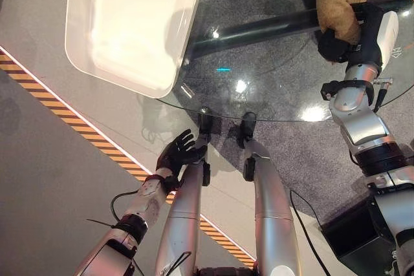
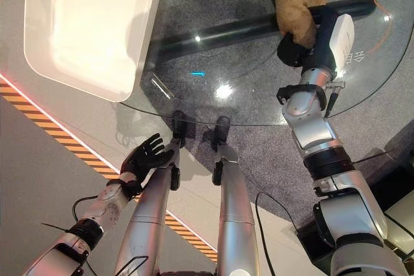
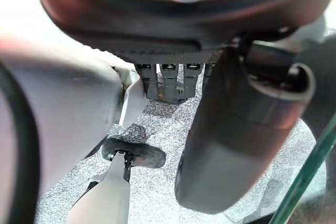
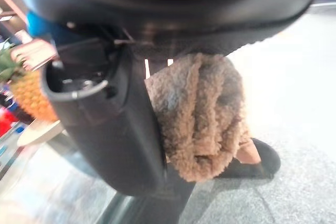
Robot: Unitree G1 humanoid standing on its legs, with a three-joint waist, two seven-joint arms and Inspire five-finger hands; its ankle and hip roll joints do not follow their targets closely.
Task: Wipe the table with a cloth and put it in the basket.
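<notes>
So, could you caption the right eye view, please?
Right hand grips the tan cloth over the glass table; left hand hangs open.

Yellow-black hazard tape (image 1: 77, 123) is running diagonally over the smooth grey floor (image 1: 45, 192), from 9 o'clock down toward 6. Speckled grey carpet (image 1: 310, 153) is covering the middle and 3 o'clock side. A black box (image 1: 352, 237) is sitting on it at 4 o'clock. A small cyan mark (image 1: 223, 69) is showing near centre, toward 12. A pineapple (image 4: 29, 95) is showing in the right wrist view.
</notes>
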